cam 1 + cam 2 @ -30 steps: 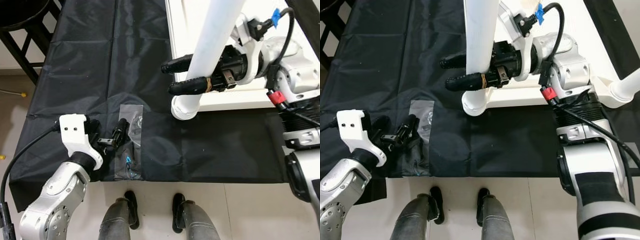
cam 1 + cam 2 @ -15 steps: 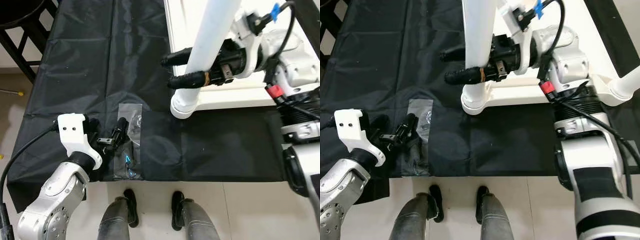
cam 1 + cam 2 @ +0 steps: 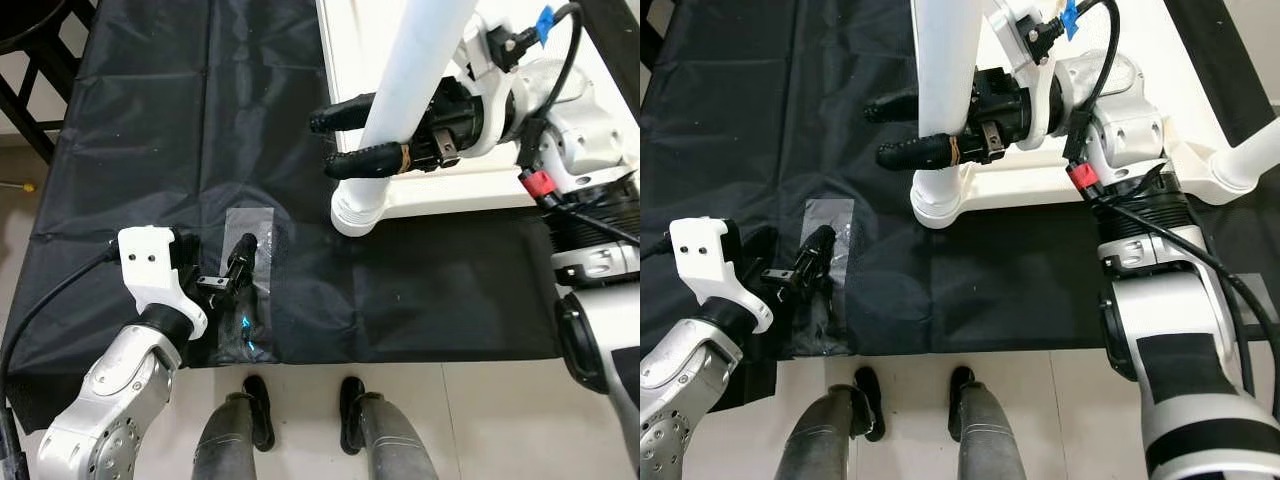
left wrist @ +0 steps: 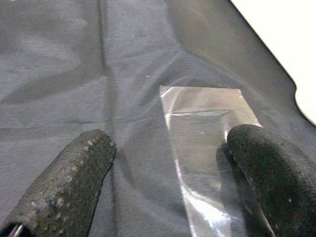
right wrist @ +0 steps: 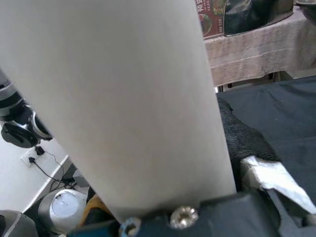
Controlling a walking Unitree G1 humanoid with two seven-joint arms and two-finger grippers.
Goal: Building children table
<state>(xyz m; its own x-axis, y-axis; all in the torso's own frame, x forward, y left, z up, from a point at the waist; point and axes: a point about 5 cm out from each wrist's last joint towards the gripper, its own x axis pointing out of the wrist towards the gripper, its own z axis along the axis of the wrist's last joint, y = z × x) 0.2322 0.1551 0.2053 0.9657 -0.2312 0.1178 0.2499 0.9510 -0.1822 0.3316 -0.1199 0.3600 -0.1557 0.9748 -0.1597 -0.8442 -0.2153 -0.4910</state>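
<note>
Right pincer [image 3: 335, 140]: both black fingers clamped on either side of the white table leg [image 3: 410, 90], gripping it partway up its length; fingertips point toward the robot's left.
White table leg: round, thick, tilted; its flared lower end [image 3: 356, 210] sits at the near corner of the white tabletop panel [image 3: 350, 40], touching or just above it, cannot tell which.
White tabletop panel: lies flat on the black sheet [image 3: 150, 130], toward the robot's right and far side; a second white leg [image 3: 1250, 160] projects at its right edge.
Left pincer [image 3: 236, 262]: low over the black sheet near its front edge, fingers spread apart and gripping nothing.
Left pincer, wrist view: one finger [image 4: 69, 182] rests over bare cloth, the other finger [image 4: 269, 173] lies over the edge of the clear plastic bag [image 4: 207, 138].
Clear plastic bag: flat on the black sheet, directly under and just ahead of the left pincer, well apart from the white table leg and the right pincer.
Bag contents: small pieces with a blue glint [image 3: 248, 322] toward the near end; too small to identify.
Black sheet: spread over a table, creased, carrying the tabletop panel and the bag.
A person's feet [image 3: 300, 395]: on pale floor just beyond the near edge of the sheet.
</note>
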